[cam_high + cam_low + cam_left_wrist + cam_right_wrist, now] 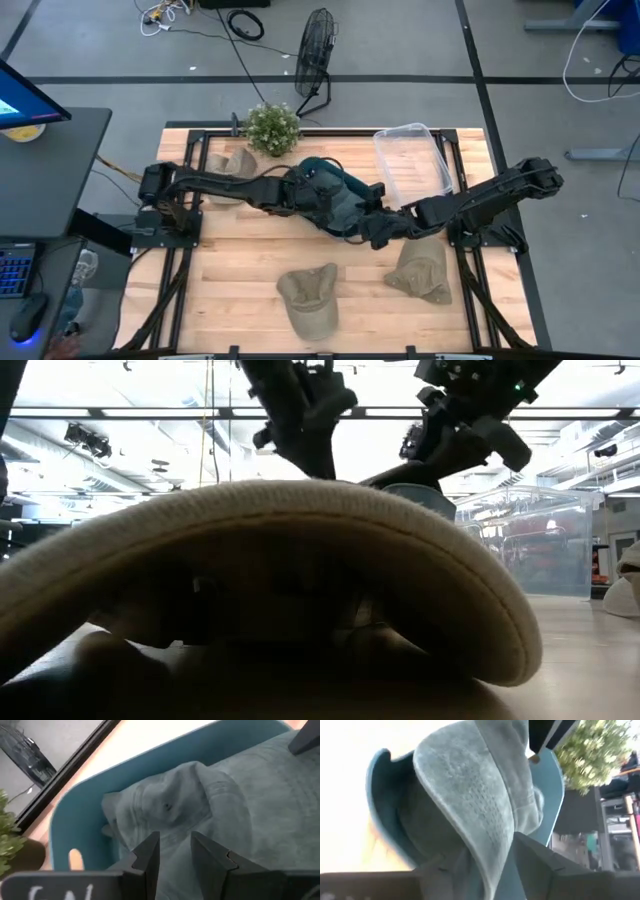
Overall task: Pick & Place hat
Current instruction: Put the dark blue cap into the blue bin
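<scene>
A grey-green hat (pixel 338 203) lies in a teal bin (pixel 322 172) at the table's middle; the bin's wall shows in the left wrist view (pixel 90 805). My left gripper (pixel 175 857) reaches in from the left, slightly open, with its fingers just over the hat's crown (pixel 170 807); whether they touch it I cannot tell. My right gripper (pixel 495 880) comes from the right, partly open around the hat's brim. Three tan hats rest on the table: near middle (pixel 310 297), near right (pixel 421 272), far left (pixel 232 162). My right gripper is opening, with the grey-green hat's brim (pixel 485 845) between its two fingers, at the brim's edge. It comes slanting down from the table's right side. The brim stands raised on edge between the fingers, and the rest of the hat lies in the teal bin (pixel 552 800).
A clear plastic tub (pixel 412 160) stands at the far right. A potted plant (pixel 272 127) is at the far edge, with a fan (pixel 315 55) on the floor beyond. The near tan hat (pixel 270 560) fills the low view. Bare wood lies near left (pixel 235 270).
</scene>
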Controlling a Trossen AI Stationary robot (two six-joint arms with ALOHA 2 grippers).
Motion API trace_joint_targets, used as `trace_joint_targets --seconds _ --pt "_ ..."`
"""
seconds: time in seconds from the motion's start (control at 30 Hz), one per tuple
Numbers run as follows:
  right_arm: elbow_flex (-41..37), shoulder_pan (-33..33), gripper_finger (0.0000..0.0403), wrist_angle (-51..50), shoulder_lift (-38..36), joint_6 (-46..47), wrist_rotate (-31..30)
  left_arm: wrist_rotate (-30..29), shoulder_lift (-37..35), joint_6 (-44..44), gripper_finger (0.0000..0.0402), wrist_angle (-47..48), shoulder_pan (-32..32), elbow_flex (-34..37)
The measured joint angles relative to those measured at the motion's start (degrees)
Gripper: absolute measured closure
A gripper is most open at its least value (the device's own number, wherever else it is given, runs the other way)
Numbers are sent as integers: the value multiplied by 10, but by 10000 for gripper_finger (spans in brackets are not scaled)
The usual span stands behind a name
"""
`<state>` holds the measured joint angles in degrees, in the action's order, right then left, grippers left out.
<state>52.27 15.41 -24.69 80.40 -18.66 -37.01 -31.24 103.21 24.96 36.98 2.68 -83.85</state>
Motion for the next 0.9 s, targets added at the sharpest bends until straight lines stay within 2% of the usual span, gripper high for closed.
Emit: trace_joint_targets --seconds 0.2,0.43,0.6,0.9 --pt "0 25 223 -28 0 7 -14 12 46 14 330 -7 0 0" --pt "0 56 220 -27 -4 -9 -54 31 109 16 394 -13 -10 -1" --pt "0 77 220 -31 -21 26 -65 33 132 44 394 -11 -25 -2" --pt "0 107 220 -37 -47 101 -71 54 132 36 396 -23 -35 -1"
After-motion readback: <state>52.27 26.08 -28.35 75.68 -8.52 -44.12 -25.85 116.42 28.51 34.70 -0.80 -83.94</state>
